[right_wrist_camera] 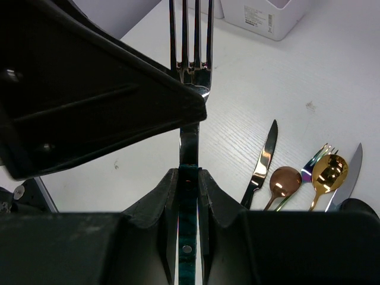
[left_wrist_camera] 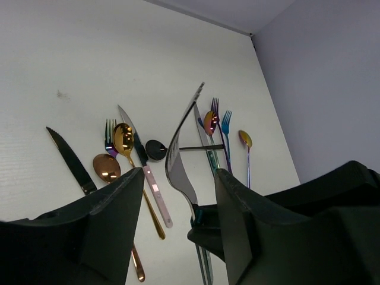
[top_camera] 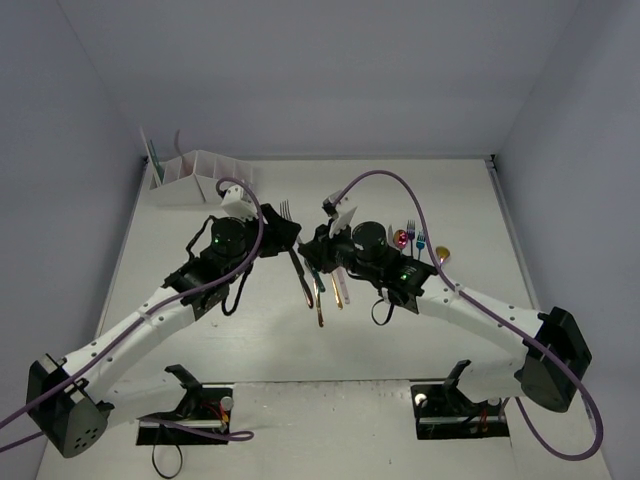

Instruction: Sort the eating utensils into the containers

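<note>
Nearest the arm bases, well in front of the white rack (top_camera: pixel 200 183) and off to its right, loose cutlery lies flat on the table (top_camera: pixel 300 350): a black knife (left_wrist_camera: pixel 68 160), a copper spoon (left_wrist_camera: pixel 107 167), a gold spoon (left_wrist_camera: pixel 123 138) and a black spoon (left_wrist_camera: pixel 155 149), close together. Above them, nearer the rack but well short of it, the right gripper (right_wrist_camera: pixel 189 178) is clamped narrow on the teal-tinted handle of a silver fork (right_wrist_camera: pixel 191 76), whose tines point toward the rack. The left gripper (left_wrist_camera: pixel 178 175) straddles the fork's neck with its fingers (left_wrist_camera: pixel 119 208) about half apart; a gap shows on each side, so it does not appear to pinch the metal. Farther right of the rack, a blue fork (left_wrist_camera: pixel 226 122) and a purple fork (left_wrist_camera: pixel 215 110) lie side by side. The rack stands against the far wall at the left corner. A slim teal piece (top_camera: pixel 154 155) stands upright in its left-end compartment, though I cannot tell which utensil it is.
</note>
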